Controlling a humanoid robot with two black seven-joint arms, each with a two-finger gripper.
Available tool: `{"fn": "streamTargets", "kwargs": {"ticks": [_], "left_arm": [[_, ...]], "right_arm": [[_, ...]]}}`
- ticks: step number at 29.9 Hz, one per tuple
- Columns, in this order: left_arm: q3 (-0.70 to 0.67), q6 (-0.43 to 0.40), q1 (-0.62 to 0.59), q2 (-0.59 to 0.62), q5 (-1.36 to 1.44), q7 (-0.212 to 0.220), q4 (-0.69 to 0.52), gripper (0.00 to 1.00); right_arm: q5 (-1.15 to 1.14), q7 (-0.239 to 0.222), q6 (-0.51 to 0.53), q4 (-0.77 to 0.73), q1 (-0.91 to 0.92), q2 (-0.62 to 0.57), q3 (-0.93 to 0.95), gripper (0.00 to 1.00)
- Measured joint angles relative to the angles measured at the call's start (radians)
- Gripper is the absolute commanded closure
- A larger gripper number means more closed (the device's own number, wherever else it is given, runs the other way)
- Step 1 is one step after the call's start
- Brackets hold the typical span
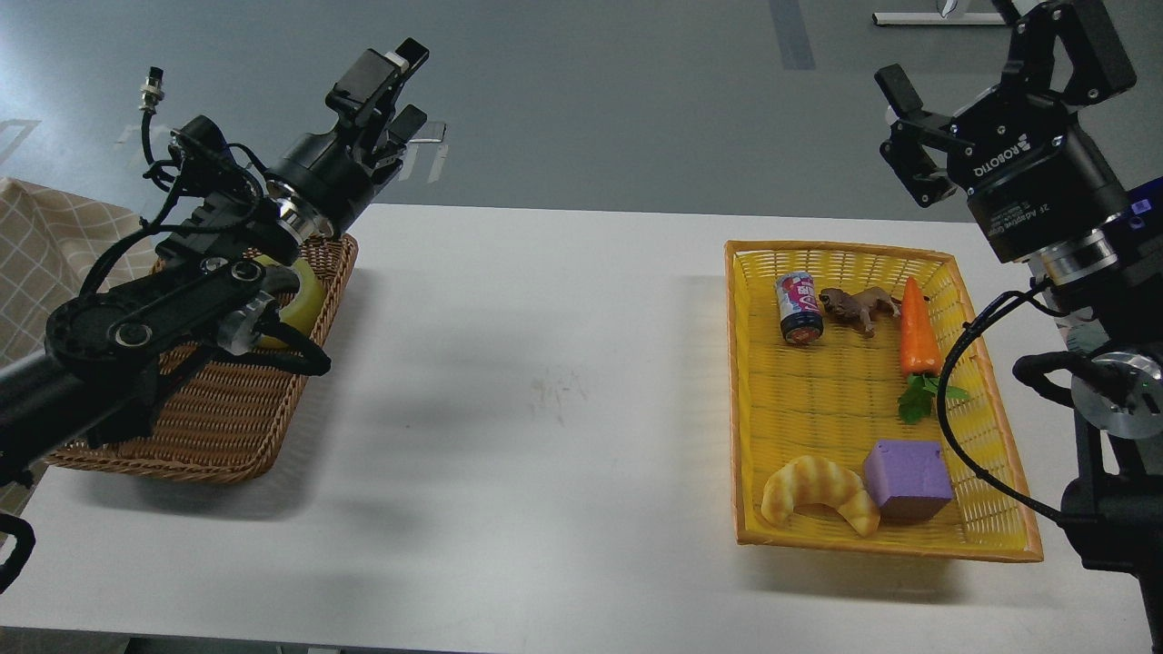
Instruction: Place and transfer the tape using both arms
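While both arms hang raised above the white table [545, 381], the tape [304, 300] lies in the brown wicker basket [227, 427] at the table's left end, mostly hidden behind the left arm's forearm so that only a curved yellow edge of the roll shows. The left gripper [400, 86] points up and away over the basket's far corner, holding nothing, with its fingers wide open; it is clear of the tape. The right gripper [990, 59] is lifted at the upper right, beyond the far edge of the yellow plastic basket [754, 400], its fingers spread wide and empty (the "ROBOTIQ" lettering reads on its body).

Inside the yellow basket sit a small can [799, 310] lying on its side near the far left corner, a brown toy animal [859, 306] just beside it, and an orange carrot [918, 336] with green leaves pointing toward the near end. At the near end a golden croissant toy [818, 490] touches a purple block [907, 480]. A checked cloth [45, 245] shows at the left edge, behind the wicker basket.
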Motion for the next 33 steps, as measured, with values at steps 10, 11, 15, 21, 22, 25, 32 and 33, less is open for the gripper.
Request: {"fn": "streamTargets", "kwargs": {"ticks": [10, 11, 15, 21, 22, 25, 32, 33], "left_arm": [[-0.066, -0.155, -0.231, -0.141, -0.02, 0.063, -0.023, 0.02], [-0.1, -0.197, -0.232, -0.151, -0.05, 0.075, -0.024, 0.02], [-0.297, -0.32, -0.14, -0.185, -0.197, 0.116, -0.027, 0.02], [-0.487, -0.392, 0.034, -0.207, -0.243, 0.189, -0.098, 0.02], [-0.501, -0.392, 0.052, -0.212, -0.243, 0.192, -0.112, 0.02], [-0.543, -0.388, 0.096, -0.225, -0.219, 0.2, -0.157, 0.02], [-0.622, -0.385, 0.207, -0.221, -0.177, 0.235, -0.196, 0.02], [-0.644, -0.385, 0.219, -0.221, -0.178, 0.236, -0.206, 0.02]], "right_arm": [[-0.05, -0.029, -0.009, -0.032, 0.106, 0.0, -0.022, 0.0], [-0.055, -0.032, -0.01, -0.036, 0.122, 0.002, -0.026, 0.0], [-0.065, -0.036, -0.014, -0.071, 0.172, 0.01, -0.065, 0.0], [-0.064, -0.035, -0.036, -0.186, 0.296, 0.054, -0.122, 0.0], [-0.064, -0.035, -0.042, -0.198, 0.306, 0.071, -0.123, 0.0], [-0.064, -0.033, -0.059, -0.218, 0.319, 0.121, -0.125, 0.0], [-0.062, -0.028, -0.064, -0.222, 0.322, 0.139, -0.149, 0.0], [-0.06, -0.026, -0.064, -0.222, 0.32, 0.139, -0.154, 0.0]]}}
